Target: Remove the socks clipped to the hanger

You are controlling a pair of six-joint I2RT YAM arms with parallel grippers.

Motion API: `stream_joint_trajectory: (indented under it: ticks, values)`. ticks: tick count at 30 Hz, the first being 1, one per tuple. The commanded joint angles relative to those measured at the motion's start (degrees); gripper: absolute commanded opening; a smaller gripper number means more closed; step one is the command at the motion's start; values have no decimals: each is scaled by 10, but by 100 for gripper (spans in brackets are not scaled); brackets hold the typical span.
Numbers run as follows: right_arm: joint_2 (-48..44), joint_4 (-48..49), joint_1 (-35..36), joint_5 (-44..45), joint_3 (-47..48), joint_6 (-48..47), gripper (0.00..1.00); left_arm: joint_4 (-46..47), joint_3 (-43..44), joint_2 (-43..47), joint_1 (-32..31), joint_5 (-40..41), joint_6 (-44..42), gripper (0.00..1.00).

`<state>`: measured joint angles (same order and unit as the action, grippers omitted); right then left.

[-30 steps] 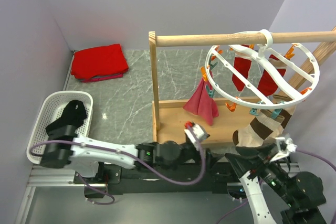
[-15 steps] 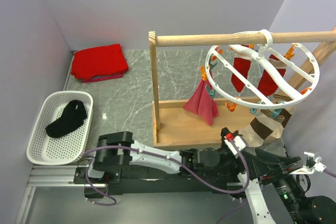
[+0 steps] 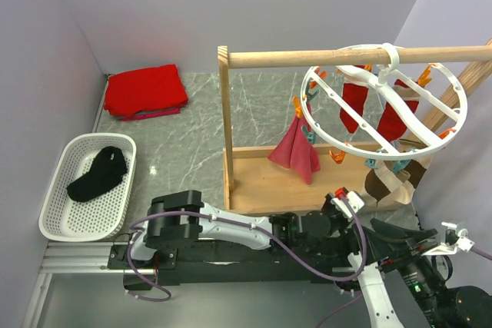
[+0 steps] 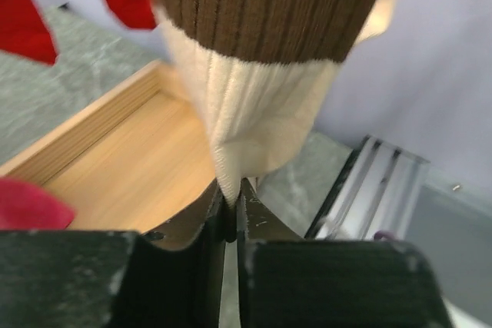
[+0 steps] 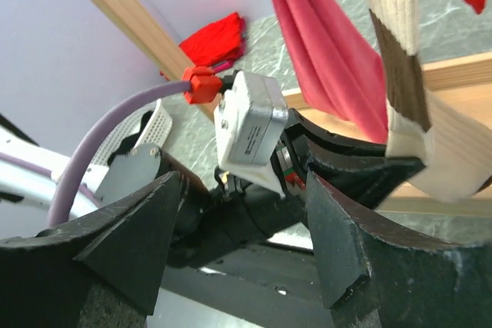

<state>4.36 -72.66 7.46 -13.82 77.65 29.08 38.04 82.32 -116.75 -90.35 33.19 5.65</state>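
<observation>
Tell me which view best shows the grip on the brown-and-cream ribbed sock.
Left wrist: close up, the left gripper is shut on the cream tip of the brown-and-cream ribbed sock. Top external shows the sock small, the grip hidden; right wrist shows it side-on, the pinch unclear.

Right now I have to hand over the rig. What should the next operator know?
Left gripper: shut on the toe of the brown-and-cream sock, which hangs from the hanger.
Right gripper: open, holding nothing.
Done: one black sock lies in the white basket.
Left: pull off the brown-and-cream sock, then two red socks, all clipped on.
</observation>
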Motion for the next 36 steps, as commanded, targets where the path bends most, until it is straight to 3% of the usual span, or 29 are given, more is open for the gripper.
stream_joint_trajectory:
  ticks: [1,7,14,27,36]
  values:
    - [8,20,4,-39,-8,-6,73,-57,-30,85,3,42,23,12]
    - [20,46,4,-59,-50,-19,74,-131,-103,197,3,15,69,11]
    - [71,92,4,-60,-33,-44,74,-168,-196,310,3,28,129,11]
    - [183,100,4,68,76,-112,74,-205,-259,413,3,-12,176,12]
    - [201,209,4,-12,62,-81,67,-226,-259,419,3,-29,187,13]
